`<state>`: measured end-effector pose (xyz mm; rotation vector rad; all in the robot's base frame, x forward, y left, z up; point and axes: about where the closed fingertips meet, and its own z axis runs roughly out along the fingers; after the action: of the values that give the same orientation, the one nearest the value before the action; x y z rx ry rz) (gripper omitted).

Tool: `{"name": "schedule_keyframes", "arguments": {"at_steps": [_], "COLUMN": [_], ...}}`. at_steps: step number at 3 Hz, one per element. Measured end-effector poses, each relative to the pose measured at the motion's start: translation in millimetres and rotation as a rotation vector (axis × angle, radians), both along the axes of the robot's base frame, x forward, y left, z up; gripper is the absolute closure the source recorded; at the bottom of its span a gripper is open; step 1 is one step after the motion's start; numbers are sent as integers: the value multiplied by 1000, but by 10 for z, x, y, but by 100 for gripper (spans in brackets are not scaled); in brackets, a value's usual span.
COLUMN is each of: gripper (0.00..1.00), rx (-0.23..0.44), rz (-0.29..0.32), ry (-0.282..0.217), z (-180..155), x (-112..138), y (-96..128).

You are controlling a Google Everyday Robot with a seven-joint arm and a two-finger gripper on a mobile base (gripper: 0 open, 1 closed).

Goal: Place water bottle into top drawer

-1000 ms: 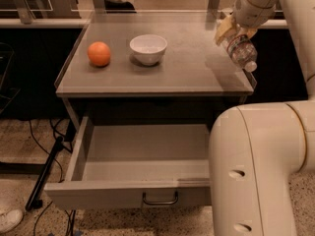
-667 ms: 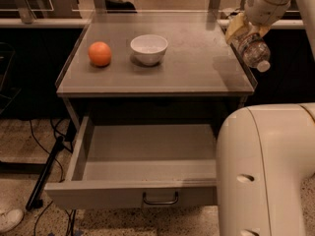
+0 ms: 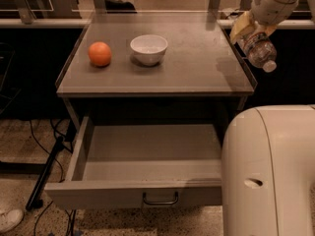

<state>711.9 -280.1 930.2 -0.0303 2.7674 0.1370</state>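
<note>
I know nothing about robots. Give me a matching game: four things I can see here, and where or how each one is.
Things
1. orange
2. bowl
3. water bottle
4. drawer

Places or states
A. pulled open under the tabletop
B. tilted in the air, clamped in the gripper at the tabletop's right edge
C. resting on the tabletop's left part
D. resting beside the orange, nearer the middle

Pairs: 1-C, 2-D, 3-B, 4-A

One orange [image 3: 100, 53], one white bowl [image 3: 148, 48], one water bottle [image 3: 260, 50], one top drawer [image 3: 133, 194], one table [image 3: 197, 63] — a single piece of each kind. One gripper [image 3: 245, 28] as well, at two o'clock in the view, clamped on the water bottle.
</note>
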Motion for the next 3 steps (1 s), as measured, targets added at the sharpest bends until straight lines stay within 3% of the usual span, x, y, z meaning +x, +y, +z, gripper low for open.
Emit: {"name": "schedule_keyframes", "arguments": {"at_steps": [1, 3], "gripper": [100, 100], "rx": [-11, -7], "rz": [-27, -32], "ry": [0, -1], "z": [191, 132], "x": [-348, -263], "y": [-211, -193]}}
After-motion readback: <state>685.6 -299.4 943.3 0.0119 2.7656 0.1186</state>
